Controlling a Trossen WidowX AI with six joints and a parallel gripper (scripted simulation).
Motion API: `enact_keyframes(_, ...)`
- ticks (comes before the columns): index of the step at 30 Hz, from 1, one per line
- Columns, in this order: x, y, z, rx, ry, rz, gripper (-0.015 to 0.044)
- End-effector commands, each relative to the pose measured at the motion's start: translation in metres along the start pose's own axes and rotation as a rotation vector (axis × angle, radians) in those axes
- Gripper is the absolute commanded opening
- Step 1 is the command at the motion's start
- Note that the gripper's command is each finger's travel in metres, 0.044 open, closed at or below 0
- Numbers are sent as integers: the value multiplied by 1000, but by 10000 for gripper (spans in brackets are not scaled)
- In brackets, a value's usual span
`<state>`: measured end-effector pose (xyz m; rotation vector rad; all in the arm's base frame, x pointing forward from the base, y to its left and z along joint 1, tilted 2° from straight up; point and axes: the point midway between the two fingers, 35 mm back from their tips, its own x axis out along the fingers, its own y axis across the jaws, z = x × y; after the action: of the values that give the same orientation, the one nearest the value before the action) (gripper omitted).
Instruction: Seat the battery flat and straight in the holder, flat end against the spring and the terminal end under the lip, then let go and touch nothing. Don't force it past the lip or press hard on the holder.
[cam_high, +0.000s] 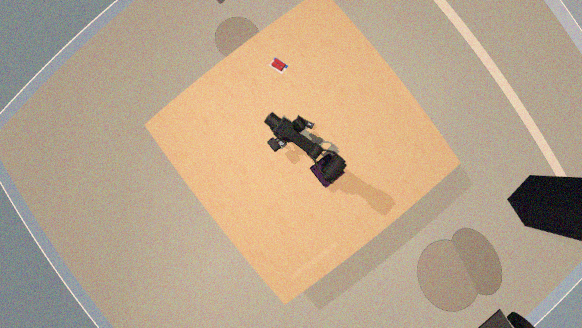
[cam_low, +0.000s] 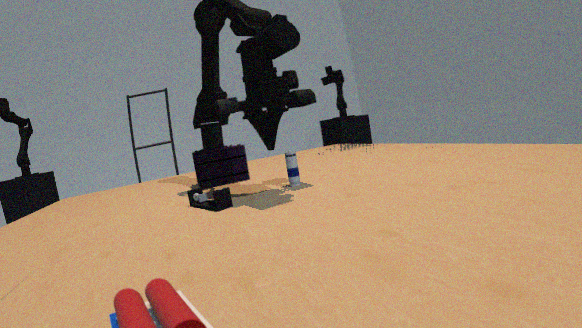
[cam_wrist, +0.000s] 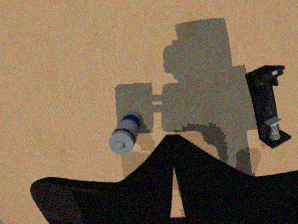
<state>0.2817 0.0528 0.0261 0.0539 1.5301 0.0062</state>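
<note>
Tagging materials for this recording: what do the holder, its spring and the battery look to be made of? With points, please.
Holder (cam_low: 220, 199) (cam_wrist: 263, 100): probably plastic, dark, with crisp moulded-looking edges. Spring (cam_wrist: 274, 131): likely bare metal, greyish and coiled. Battery (cam_low: 292, 170) (cam_wrist: 125, 134): perhaps a wrapped metal can; pale, blue-banded surface.
</note>
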Motion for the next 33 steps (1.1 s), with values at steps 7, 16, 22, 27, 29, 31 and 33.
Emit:
enact_keyframes(7,33,1,-9,4,25,-3,0)
enact_keyframes(16,33,15,-8,4,25,-2,0)
enact_keyframes(22,33,25,-7,4,25,-2,0)
enact_keyframes(27,33,33,-7,4,25,-1,0)
enact_keyframes(29,33,36,-7,4,25,-1,0)
enact_keyframes(31,33,39,-7,4,25,0,0)
enact_keyframes(33,33,43,-7,4,25,0,0)
